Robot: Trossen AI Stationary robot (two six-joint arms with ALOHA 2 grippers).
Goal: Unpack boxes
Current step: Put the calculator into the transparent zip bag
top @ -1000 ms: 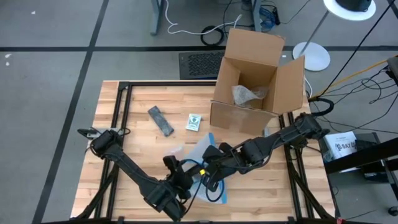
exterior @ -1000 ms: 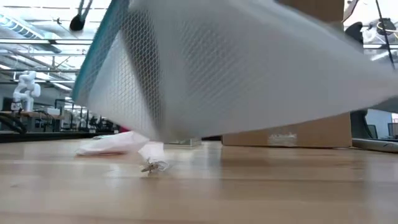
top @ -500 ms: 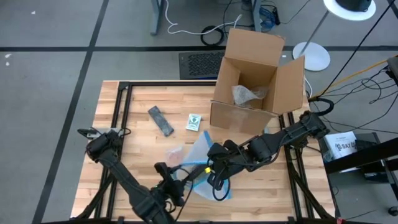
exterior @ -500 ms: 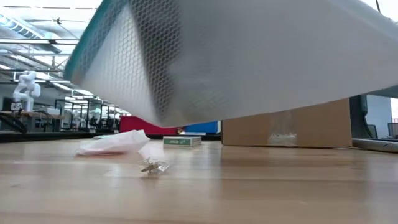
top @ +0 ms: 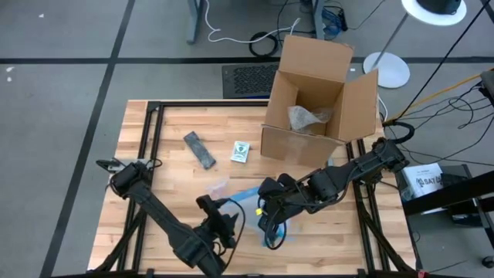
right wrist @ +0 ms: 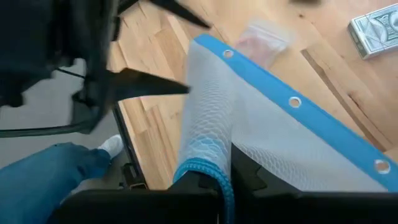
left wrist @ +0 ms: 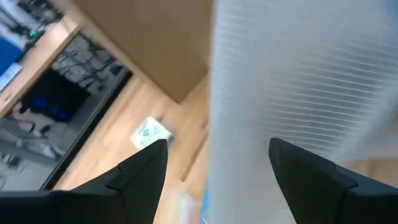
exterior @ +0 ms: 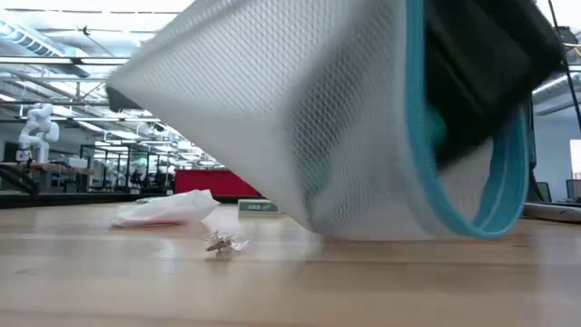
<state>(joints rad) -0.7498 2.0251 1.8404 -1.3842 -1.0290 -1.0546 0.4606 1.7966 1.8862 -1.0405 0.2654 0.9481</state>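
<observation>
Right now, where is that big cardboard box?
In the high view, the cardboard box stands open at the table's far edge on the right side, beyond a small green packet.

In the high view, the box [top: 315, 104] sits at upper right; a card pack [top: 241, 151] lies left of it, a pouch [top: 255, 205] below centre.

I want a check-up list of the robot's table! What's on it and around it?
Surface: wooden table, butcher-block top.
Job's things: open cardboard box at the far right corner, crumpled plastic inside.
Clutter: mesh pouch with blue edge, dark bar, small card pack, clear bag.
Grippers: right gripper shut on the pouch; left gripper open, fingers just short of the pouch.
Cables: loose cords on the floor.
Surroundings: floor grille, white lamp base.
</observation>
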